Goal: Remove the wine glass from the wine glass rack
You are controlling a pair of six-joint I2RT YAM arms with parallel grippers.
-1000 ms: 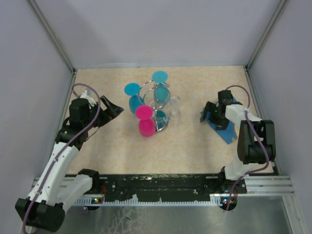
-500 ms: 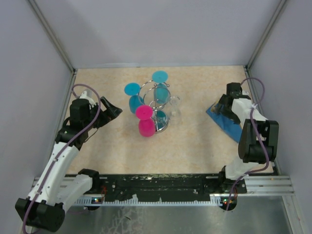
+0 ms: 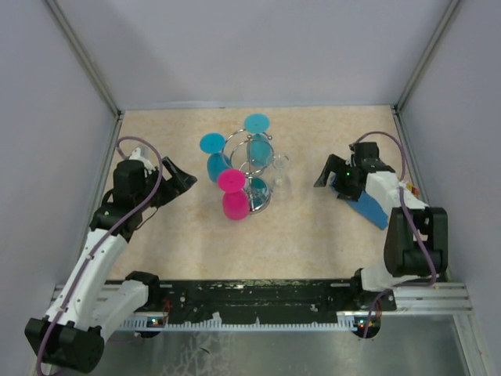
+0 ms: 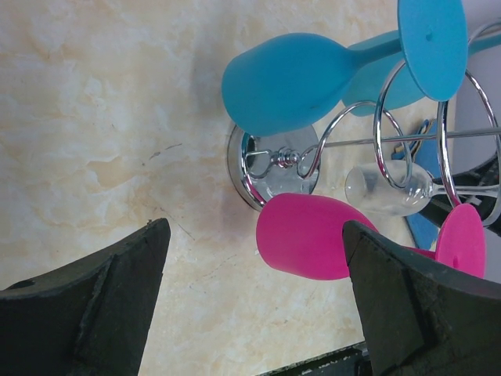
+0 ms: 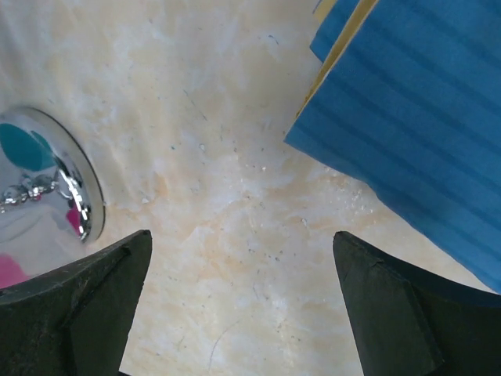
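The chrome wine glass rack stands mid-table on its round mirror base. On its loops hang two blue glasses, a pink glass and a clear glass, all upside down. In the left wrist view the pink bowl, a blue bowl and the clear glass show. My left gripper is open and empty, left of the rack. My right gripper is open and empty, right of the rack, over bare table. The rack base edge shows at its left.
A blue ribbed mat lies on the table at the right, under my right arm; it also shows in the right wrist view. Grey walls close in the table on three sides.
My right gripper drew back right over the blue mat, then swung left again toward the rack. My left arm and the glasses have not moved.
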